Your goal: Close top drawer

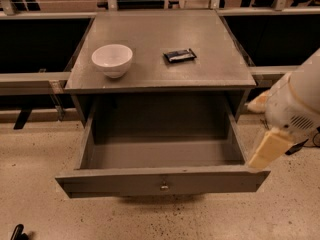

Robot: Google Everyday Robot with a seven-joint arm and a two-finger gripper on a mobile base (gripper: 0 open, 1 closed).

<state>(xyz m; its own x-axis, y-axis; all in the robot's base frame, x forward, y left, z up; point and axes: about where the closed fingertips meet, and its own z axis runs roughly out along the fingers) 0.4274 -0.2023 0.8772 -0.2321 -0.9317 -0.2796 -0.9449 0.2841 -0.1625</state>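
The top drawer [160, 181] of the grey metal cabinet is pulled far out and its inside shows nothing in it. Its broad front panel faces me, with a small round knob [164, 186] at the centre. My white arm [295, 101] comes in from the right edge. Its cream-coloured end piece [267, 149] hangs just beside the drawer's front right corner. The gripper itself is in view, and its fingers show.
On the cabinet top [220, 69] stand a white bowl [112, 59] at the left and a small dark packet [180, 55] near the middle. Dark shelving and grey rails run behind on both sides. A small black object [17, 231] lies on the speckled floor at bottom left.
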